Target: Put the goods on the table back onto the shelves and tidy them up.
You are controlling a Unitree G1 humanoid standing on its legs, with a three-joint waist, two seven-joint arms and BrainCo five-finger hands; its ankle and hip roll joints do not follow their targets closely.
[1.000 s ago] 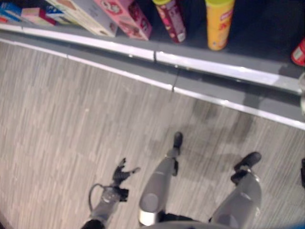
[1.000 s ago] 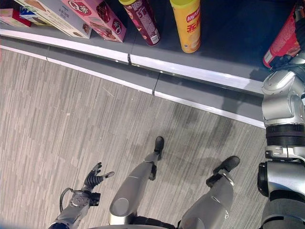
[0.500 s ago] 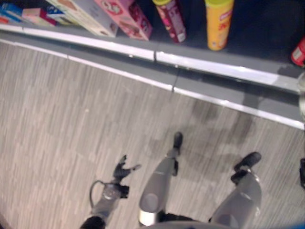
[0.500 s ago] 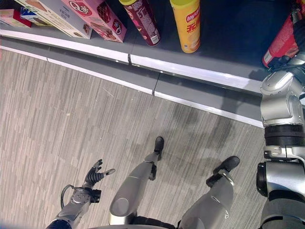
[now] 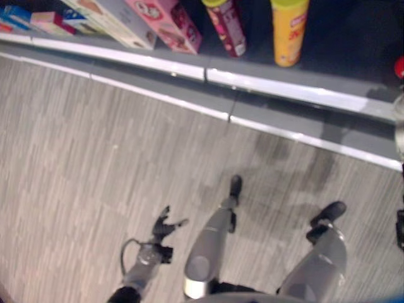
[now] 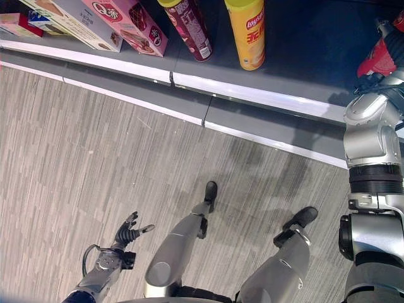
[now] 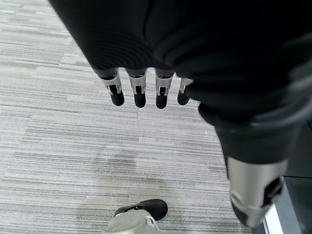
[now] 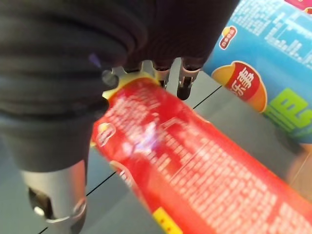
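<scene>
— Step in hand? Where was the item?
— Shelving. The right robot hand (image 8: pixel 161 63) had fingers open beside the red can (image 8: pixel 195 165), over the shelf (image 6: pixel 303 57). Left robot hand (image 6: pixel 129 232) hung relaxed, holding nothing.
— Next?
— Probably standing the can upright

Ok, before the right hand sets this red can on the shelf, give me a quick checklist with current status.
1. Right hand curled on the red can: not ok, it is open.
2. Can clear of the blue package beside it: cannot tell; they look close.
3. Open shelf space between the yellow can and the red can: ok.
4. Red can upright: not ok, it looks tilted in the right eye view.
5. Left hand open, low over the floor, holding nothing: ok.
6. Pink box and dark red can far from the placement spot: ok.
</scene>
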